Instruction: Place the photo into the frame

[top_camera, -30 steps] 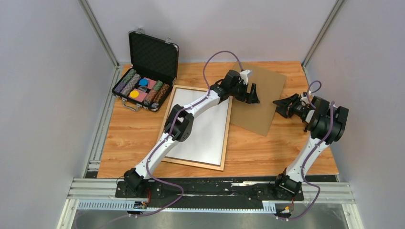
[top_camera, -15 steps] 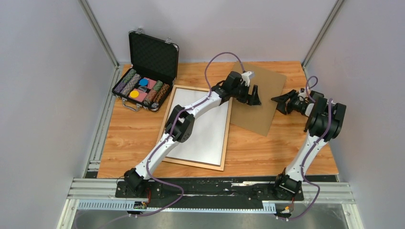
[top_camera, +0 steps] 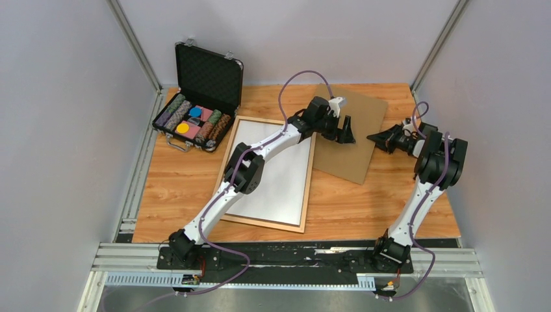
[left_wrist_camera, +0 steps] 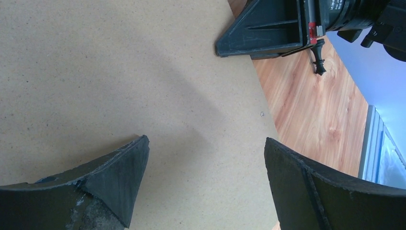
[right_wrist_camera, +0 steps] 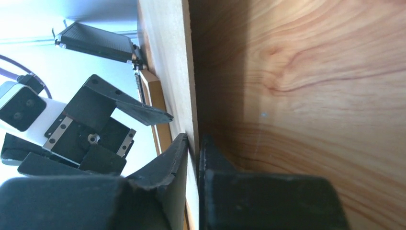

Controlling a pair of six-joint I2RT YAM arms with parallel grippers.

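Observation:
The frame of light-brown wood lies flat left of the table's centre. The photo lies inside it, plain white back up. To its right is a brown backing board, partly under the frame's right rail. My left gripper hovers open just above that board, nothing between its fingers. My right gripper is at the board's right edge, jaws shut on the thin edge. The picture side of the photo is hidden.
An open black case with several stacks of coloured chips stands at the back left. Grey walls close in the wooden table on the left, back and right. The rail with both arm bases runs along the near edge.
My right gripper has closed on the backing board's right edge. The left gripper has stayed open over the board, barely moving.

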